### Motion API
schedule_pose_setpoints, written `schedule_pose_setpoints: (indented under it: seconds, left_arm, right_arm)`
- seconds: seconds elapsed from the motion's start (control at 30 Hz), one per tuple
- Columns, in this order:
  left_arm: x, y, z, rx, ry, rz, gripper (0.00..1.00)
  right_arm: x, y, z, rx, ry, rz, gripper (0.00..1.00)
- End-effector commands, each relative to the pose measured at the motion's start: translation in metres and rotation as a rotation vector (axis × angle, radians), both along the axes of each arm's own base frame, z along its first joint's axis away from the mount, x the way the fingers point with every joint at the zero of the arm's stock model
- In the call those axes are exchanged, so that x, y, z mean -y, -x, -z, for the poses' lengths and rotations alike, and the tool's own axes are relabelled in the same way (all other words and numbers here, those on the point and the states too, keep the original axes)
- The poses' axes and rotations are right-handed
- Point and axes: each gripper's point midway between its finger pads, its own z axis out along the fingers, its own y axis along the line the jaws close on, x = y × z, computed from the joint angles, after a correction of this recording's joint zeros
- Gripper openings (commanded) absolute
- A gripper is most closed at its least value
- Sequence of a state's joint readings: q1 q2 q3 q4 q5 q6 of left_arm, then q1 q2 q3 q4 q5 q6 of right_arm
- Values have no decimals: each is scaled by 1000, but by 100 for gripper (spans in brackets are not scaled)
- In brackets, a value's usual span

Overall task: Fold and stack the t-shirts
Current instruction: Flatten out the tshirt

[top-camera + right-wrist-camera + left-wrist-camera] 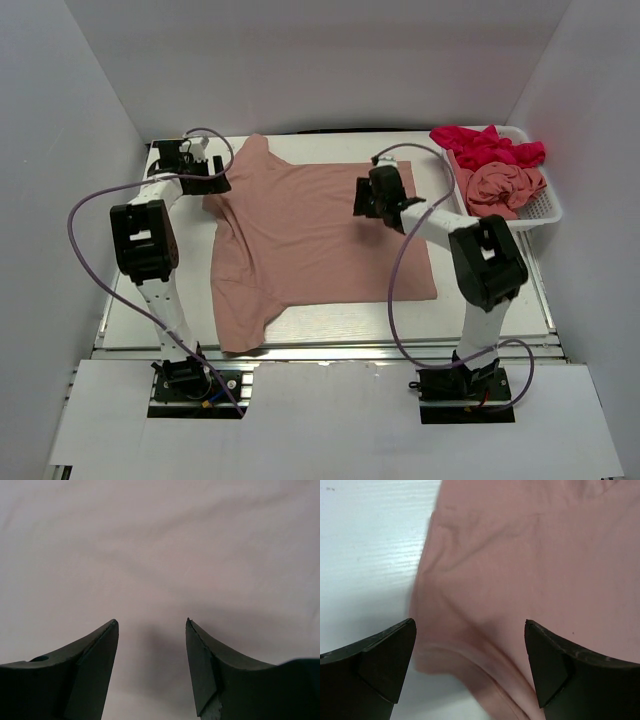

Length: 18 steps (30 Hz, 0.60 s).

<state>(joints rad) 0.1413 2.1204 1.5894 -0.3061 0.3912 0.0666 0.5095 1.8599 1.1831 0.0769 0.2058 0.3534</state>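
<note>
Top: a pink shirt (310, 235) lies spread flat on the surface (500, 310). The left fingers (216, 183) are at its far-left edge and the right fingers (362, 205) over its right half. A red shirt (490, 147) sits in the basket (545, 212).
Left wrist: fingers (385, 655) wide apart over the collar end.
Right wrist: fingers (85, 665) apart, empty, above cloth.

basket: rectangular white plastic mesh basket (548, 207), standing at the table's far right corner | table: flat white table top (330, 325), finely ribbed close up (370, 555) | surround: plain white wall panels (320, 60) left, back, right | front: white board (330, 425) along near edge
</note>
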Motion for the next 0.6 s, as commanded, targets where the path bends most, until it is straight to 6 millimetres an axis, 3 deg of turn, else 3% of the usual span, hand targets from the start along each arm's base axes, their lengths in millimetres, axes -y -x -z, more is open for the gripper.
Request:
schedule_pose_setpoints:
  seconds: [0.0, 0.1, 0.13, 0.2, 0.23, 0.27, 0.3, 0.33, 0.4, 0.43, 0.57]
  left_arm:
    - [0, -22, -31, 83, 24, 4, 98]
    - [-1, -23, -35, 82, 24, -4, 98]
    - [-3, -19, -37, 81, 17, -13, 98]
    - [-1, -11, -45, 84, 11, -14, 98]
    - [-1, -5, -65, 109, 5, -21, 98]
    - [2, 2, -71, 106, 7, -15, 98]
    - [6, 14, -77, 82, 13, -4, 98]
    - [10, 23, -106, 120, 19, 7, 98]
    - [27, 50, -115, 81, 78, 65, 98]
    - [35, 63, -130, 92, 95, 95, 98]
    - [66, 111, -116, -65, 173, 218, 98]
  right_arm:
    - [13, -51, -14, 26, -52, 57, 61]
    - [29, -90, -14, 18, -77, 87, 60]
    - [30, -105, -28, 44, -100, 83, 59]
    - [31, -110, -17, 21, -68, 78, 60]
    - [30, -112, -17, 21, -60, 71, 60]
    - [26, -117, -20, 27, -54, 46, 59]
    - [25, -118, -19, 25, -51, 39, 59]
    - [26, -120, -18, 28, -43, 37, 60]
    - [29, -123, -13, 37, -16, 28, 60]
    - [32, -125, -12, 41, -10, 34, 60]
    - [43, -147, 4, 6, -54, 39, 60]
